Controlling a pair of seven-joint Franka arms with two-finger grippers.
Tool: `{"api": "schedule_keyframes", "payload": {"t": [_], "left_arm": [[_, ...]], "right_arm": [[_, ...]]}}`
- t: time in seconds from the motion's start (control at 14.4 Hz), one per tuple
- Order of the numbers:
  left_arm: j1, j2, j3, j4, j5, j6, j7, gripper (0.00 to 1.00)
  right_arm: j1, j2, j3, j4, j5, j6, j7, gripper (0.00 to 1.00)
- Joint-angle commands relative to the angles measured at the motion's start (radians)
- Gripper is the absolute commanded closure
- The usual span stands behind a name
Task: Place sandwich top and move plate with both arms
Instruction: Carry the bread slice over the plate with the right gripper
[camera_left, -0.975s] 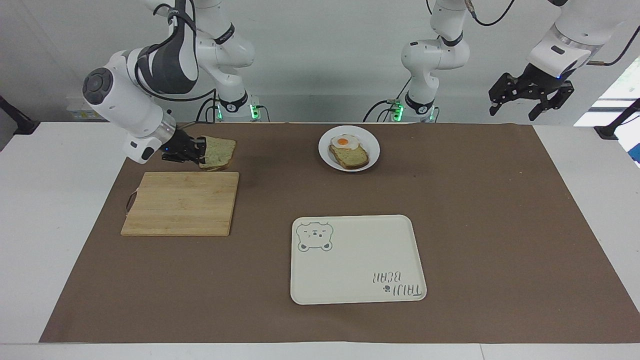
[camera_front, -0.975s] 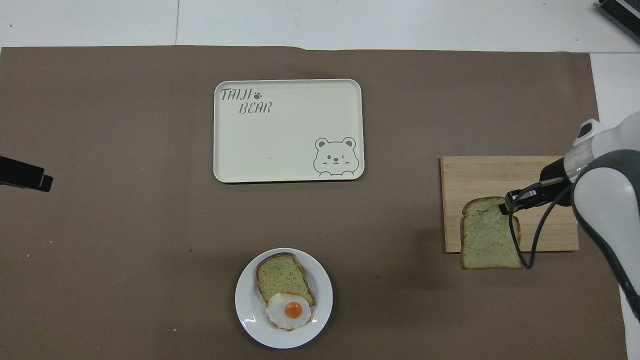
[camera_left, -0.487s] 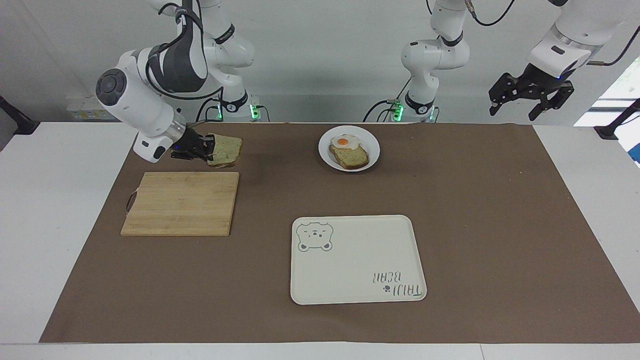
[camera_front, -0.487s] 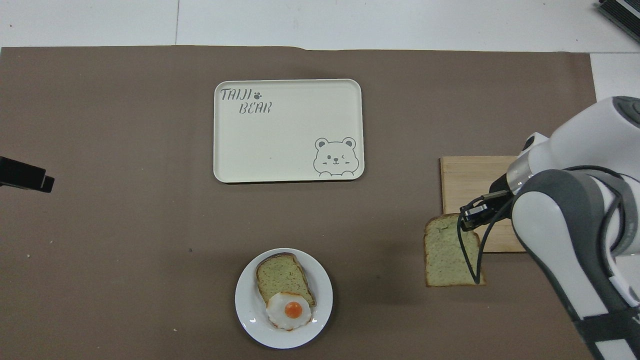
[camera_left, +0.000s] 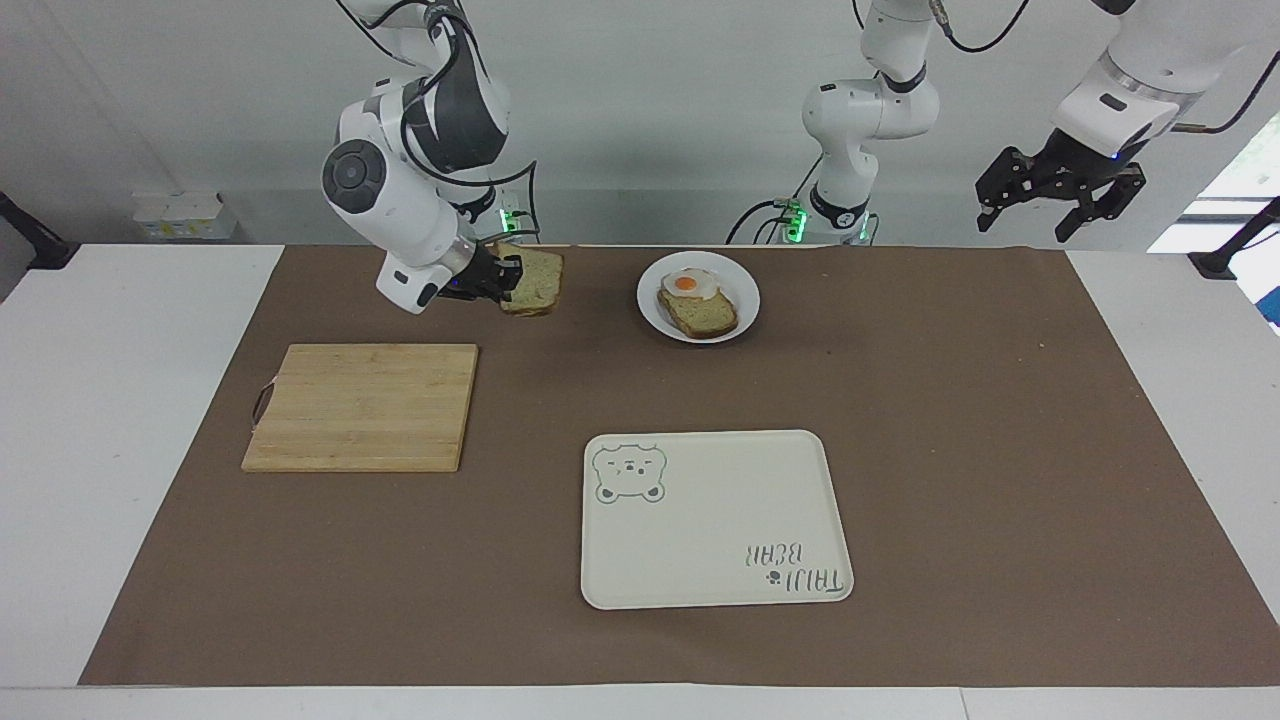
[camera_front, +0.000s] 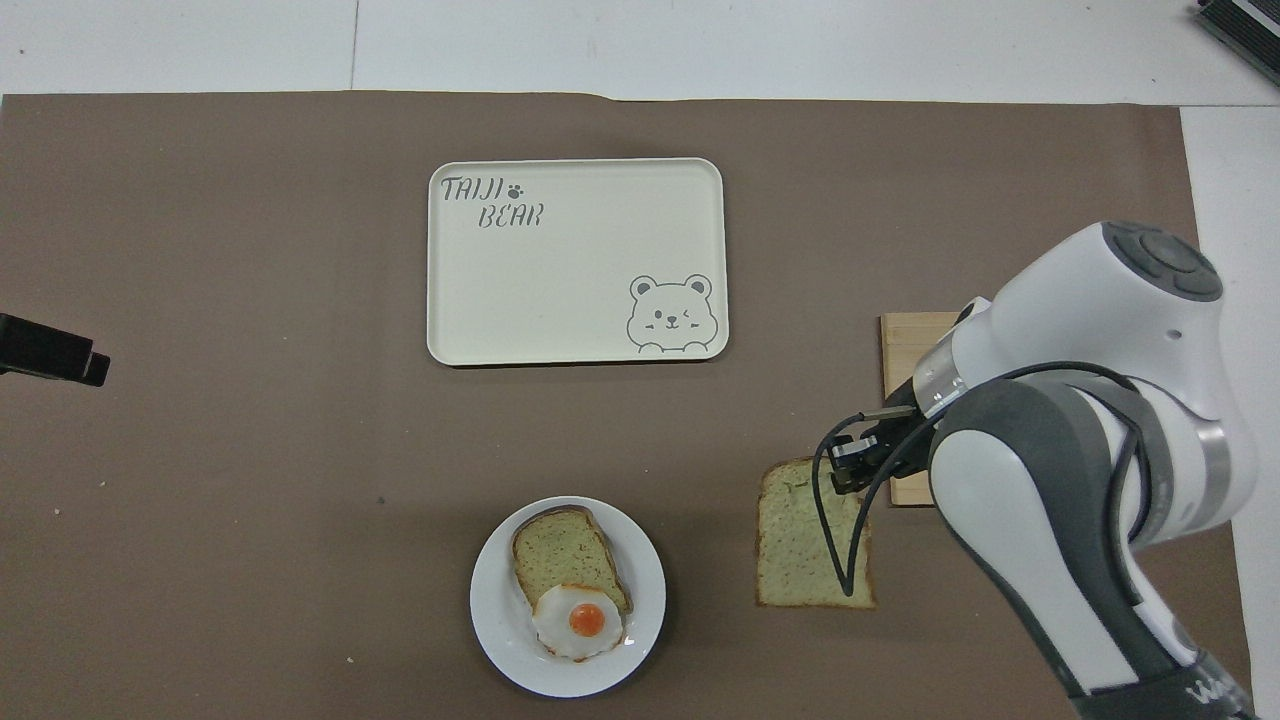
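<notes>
Matt brown paper-like sheet (camera_left: 950, 420) over a smooth white table (camera_left: 120, 400), pale grained wooden board (camera_left: 362, 406), glossy white plate (camera_left: 745, 295), satin cream tray (camera_left: 715, 540), porous speckled bread (camera_front: 810, 550) with brown crust, glossy white plastic-looking arms (camera_left: 400, 215), matt black grippers (camera_left: 1058, 195).

Glossy white jointed arms (camera_left: 400, 215), grey joint covers, black cables, black claws (camera_left: 1060, 190)

Bare brown mat (camera_left: 600, 300) lies between my right gripper (camera_left: 503, 280) and the plate (camera_left: 745, 300) at three o'clock; nothing blocks.
</notes>
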Motion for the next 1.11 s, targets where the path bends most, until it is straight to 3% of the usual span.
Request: {"api": "schedule_keyframes", "payload": {"t": [0.0, 0.63, 0.84, 1.04], "left_arm": [[0.006, -0.024, -0.007, -0.026, 0.009, -0.007, -0.01, 0.0], [0.003, -0.027, -0.007, -0.032, 0.009, -0.009, -0.011, 0.0], [0.002, -0.033, -0.007, -0.04, 0.009, -0.007, -0.011, 0.0], [0.002, -0.033, -0.007, -0.04, 0.009, -0.009, -0.011, 0.0]], "right_arm": [[0.055, -0.028, -0.001, -0.028, 0.047, 0.029, 0.055, 1.0], [0.251, -0.005, -0.001, -0.021, 0.196, 0.24, 0.235, 1.0], [0.371, 0.059, -0.001, -0.013, 0.196, 0.385, 0.287, 1.0], [0.415, 0.106, 0.001, -0.007, 0.196, 0.457, 0.264, 1.0]]}}
